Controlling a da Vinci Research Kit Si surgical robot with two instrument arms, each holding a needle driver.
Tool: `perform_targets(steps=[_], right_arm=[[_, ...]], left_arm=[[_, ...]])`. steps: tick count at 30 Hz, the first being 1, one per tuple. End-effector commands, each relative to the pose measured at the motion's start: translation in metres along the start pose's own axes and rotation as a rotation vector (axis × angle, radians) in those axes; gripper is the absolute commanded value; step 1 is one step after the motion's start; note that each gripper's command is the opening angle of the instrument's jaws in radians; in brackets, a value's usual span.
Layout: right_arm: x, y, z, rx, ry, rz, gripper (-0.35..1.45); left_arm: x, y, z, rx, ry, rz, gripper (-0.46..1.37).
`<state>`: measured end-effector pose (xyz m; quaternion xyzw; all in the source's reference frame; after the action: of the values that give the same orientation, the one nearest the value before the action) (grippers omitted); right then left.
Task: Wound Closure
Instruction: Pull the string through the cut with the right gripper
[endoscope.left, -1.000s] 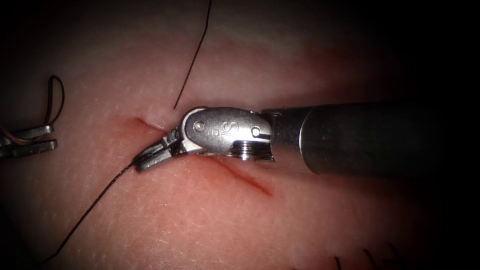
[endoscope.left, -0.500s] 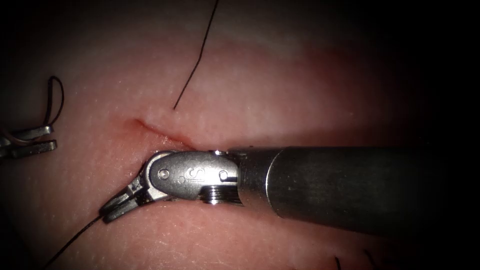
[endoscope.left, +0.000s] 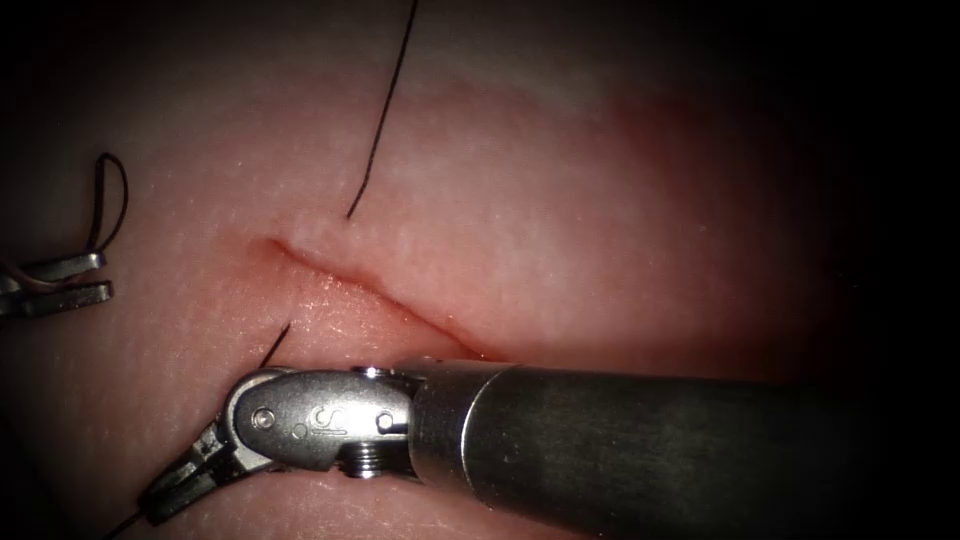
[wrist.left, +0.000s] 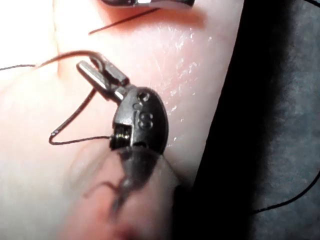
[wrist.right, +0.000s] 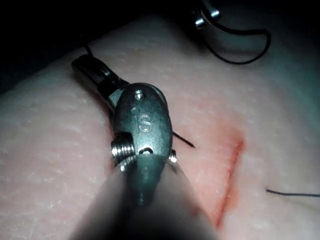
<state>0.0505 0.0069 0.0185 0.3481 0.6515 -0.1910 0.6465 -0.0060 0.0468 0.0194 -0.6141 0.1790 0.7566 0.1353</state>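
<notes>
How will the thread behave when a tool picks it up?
Probably floppy: the thread curls in a loose loop by the left tool. Likely light: it lies in free curves on the tissue. Under pull it seems to straighten, as between the tissue and the right tool, whose jaws are shut on it.

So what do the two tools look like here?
Right tool: thick dark grey metal shaft, rounded silver wrist piece stamped with small characters, a threaded screw under it, short dark jaws. Left tool: two flat silver-grey jaws. In its wrist view, a dark oval wrist piece, also stamped.
</notes>
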Motion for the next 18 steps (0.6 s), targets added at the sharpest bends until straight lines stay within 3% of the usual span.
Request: perform_targets(steps=[1, 18], right_arm=[[0.0000, 0.0000, 0.0005, 0.011, 0.001, 0.002, -0.35], [0.0000, 0.0009, 0.0070, 0.100, 0.069, 0.023, -0.35]], left_arm=[[0.0000, 0.0000, 0.0000, -0.007, 0.000, 0.000, -0.35], [-0.0001, -0.0001, 0.0001, -0.007, 0.000, 0.000, -0.35]])
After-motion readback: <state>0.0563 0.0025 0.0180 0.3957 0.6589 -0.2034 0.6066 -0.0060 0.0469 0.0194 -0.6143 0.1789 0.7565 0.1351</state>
